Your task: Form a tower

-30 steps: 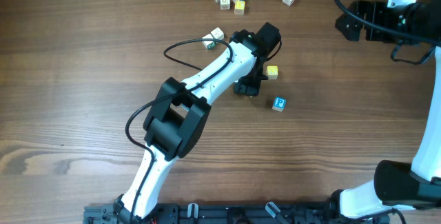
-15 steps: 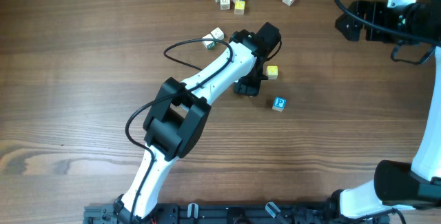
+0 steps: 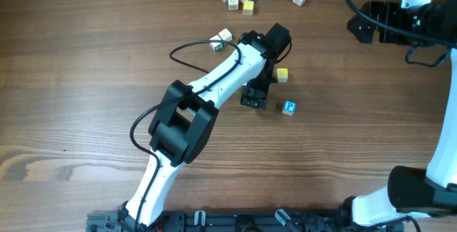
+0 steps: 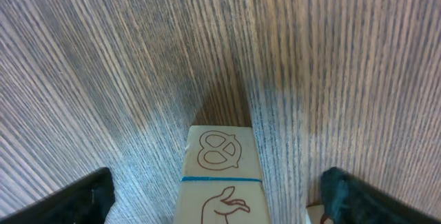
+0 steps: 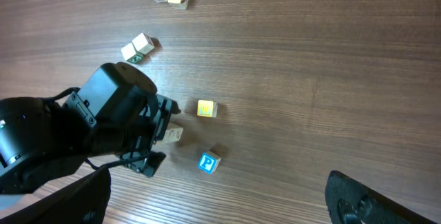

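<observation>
Overhead, the left gripper (image 3: 255,93) is seen just beside a yellow cube (image 3: 282,75), the tower hidden beneath it. From the left wrist, the tower (image 4: 220,172) is seen between the fingers (image 4: 76,198) — spread wide, clear of it. From the right wrist, the right gripper (image 5: 220,200) is shown agape — nothing held.

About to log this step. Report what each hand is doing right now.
Left hand: open, clear on both sides of the stack of blocks, holding nothing.
Right hand: open, empty.
</observation>
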